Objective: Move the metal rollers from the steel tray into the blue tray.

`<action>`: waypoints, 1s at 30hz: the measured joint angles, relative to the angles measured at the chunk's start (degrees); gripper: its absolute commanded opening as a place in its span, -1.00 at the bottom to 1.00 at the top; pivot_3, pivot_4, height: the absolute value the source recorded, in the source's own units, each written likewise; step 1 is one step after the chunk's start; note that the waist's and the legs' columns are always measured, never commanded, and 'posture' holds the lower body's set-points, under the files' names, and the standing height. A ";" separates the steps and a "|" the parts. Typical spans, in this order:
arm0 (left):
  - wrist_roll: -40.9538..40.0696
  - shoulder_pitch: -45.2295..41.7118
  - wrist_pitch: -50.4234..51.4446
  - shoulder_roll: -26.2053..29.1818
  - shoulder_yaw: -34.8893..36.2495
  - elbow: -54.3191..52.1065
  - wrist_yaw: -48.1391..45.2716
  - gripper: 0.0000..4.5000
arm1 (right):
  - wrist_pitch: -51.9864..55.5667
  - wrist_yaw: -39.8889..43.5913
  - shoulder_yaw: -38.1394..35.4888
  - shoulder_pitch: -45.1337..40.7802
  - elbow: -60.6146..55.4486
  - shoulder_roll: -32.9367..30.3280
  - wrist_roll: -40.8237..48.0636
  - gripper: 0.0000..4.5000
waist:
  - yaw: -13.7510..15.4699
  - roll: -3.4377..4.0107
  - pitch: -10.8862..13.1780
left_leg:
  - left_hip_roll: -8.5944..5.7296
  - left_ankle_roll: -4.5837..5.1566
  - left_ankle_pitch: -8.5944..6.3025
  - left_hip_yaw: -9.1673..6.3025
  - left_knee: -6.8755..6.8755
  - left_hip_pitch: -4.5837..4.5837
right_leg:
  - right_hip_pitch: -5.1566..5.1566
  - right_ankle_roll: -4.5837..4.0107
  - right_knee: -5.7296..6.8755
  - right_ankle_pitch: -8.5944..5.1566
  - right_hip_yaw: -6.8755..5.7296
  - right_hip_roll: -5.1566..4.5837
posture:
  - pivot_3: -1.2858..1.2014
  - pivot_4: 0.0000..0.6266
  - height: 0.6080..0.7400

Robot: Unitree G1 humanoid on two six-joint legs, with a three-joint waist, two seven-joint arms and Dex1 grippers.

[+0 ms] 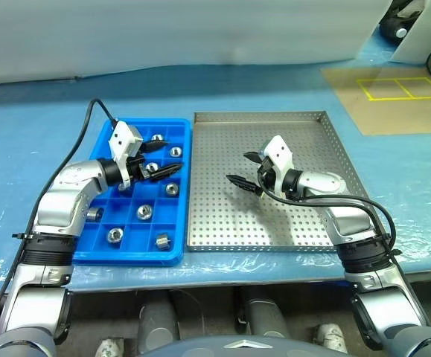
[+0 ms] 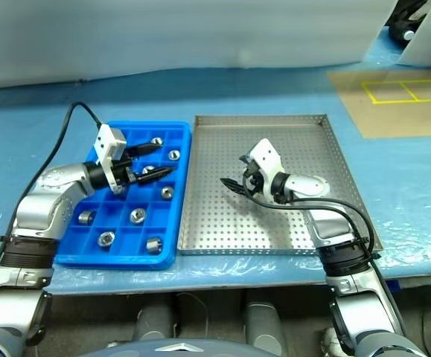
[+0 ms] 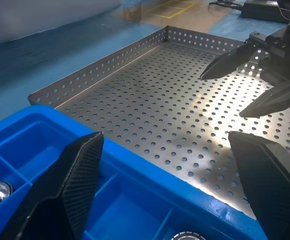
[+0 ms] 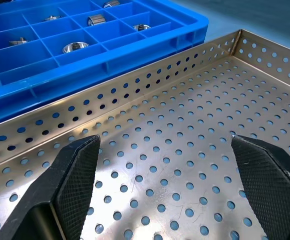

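Observation:
The blue tray (image 1: 126, 257) sits on the left, and several metal rollers lie in its compartments, such as one roller (image 1: 145, 212) and another (image 4: 74, 47). My left gripper (image 1: 163, 155) hovers open over the tray's far right part, pointing toward the steel tray (image 1: 304, 141), with nothing between its fingers (image 3: 79, 175). The steel tray lies just right of the blue one, and its perforated floor is bare wherever I can see it. My right gripper (image 1: 241, 168) hangs open and holding nothing above the left half of that floor, pointing toward the blue tray.
Blue plastic sheeting (image 1: 36, 134) covers the table. A brown board with yellow tape (image 1: 394, 97) lies at the back right. A black cable (image 1: 88, 119) runs from my left arm across the table's left side. The table's front edge is close below both trays.

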 measured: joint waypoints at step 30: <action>1.54 -3.62 -3.11 -1.89 -1.39 6.29 -3.12 0.89 | 2.48 0.43 -2.86 1.01 -3.83 -4.31 2.15 0.93 | -0.11 0.00 0.00 | -0.01 0.21 -0.12 0.06 0.01 0.01 | 0.01 0.00 -0.02 0.00 0.05 0.00 | -0.14 -0.52 1.00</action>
